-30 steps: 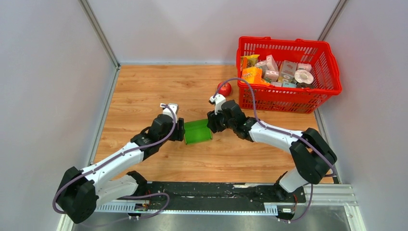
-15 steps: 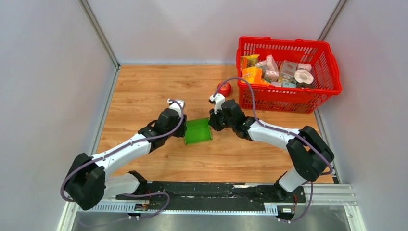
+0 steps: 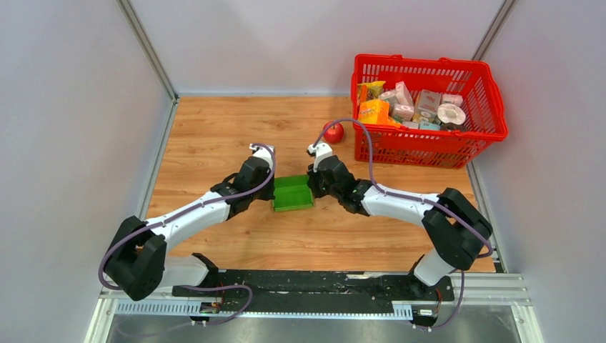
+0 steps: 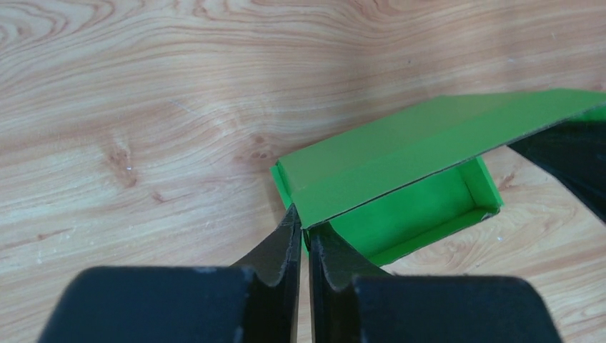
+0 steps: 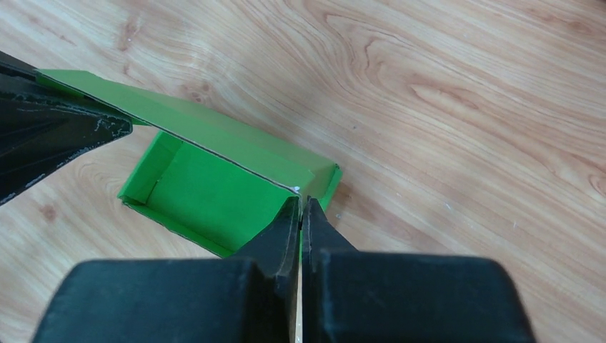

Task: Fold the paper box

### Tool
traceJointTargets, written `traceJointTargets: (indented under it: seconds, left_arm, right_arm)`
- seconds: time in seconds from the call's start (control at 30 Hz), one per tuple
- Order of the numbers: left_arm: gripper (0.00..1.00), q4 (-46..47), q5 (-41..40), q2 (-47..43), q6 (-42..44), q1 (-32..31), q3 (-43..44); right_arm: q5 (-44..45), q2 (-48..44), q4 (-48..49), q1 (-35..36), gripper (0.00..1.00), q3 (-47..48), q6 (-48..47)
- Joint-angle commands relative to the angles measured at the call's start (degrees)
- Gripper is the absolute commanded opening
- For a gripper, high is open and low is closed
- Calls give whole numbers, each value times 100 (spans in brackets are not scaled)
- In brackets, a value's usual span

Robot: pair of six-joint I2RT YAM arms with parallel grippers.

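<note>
Box (image 3: 293, 194) lies mid-table, long axis 9-to-3, lid hinged at 12, gaping toward 6; left gripper (image 4: 306, 225) and right gripper (image 5: 300, 207) pinch opposite lid ends

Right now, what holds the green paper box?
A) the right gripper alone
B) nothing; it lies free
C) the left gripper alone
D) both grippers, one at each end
D: the wrist views show the left gripper and the right gripper each shut on an opposite end of the raised flap of the paper box.
</note>
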Motion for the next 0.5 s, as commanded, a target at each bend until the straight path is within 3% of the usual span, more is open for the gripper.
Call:
traceJointTargets:
  seconds: [0.0, 0.23, 0.47]
  left_arm:
    - [8, 543, 330, 81, -327, -33, -57]
    - [4, 657, 190, -182, -363, -95, -347]
    - [3, 1114, -337, -656, -477, -481, -1031]
  right_arm:
    - [1466, 12, 103, 522, 0, 17, 404]
    - [2734, -41, 331, 1128, 0, -334, 974]
    - [3518, -85, 1261, 1752, 0, -932, 950]
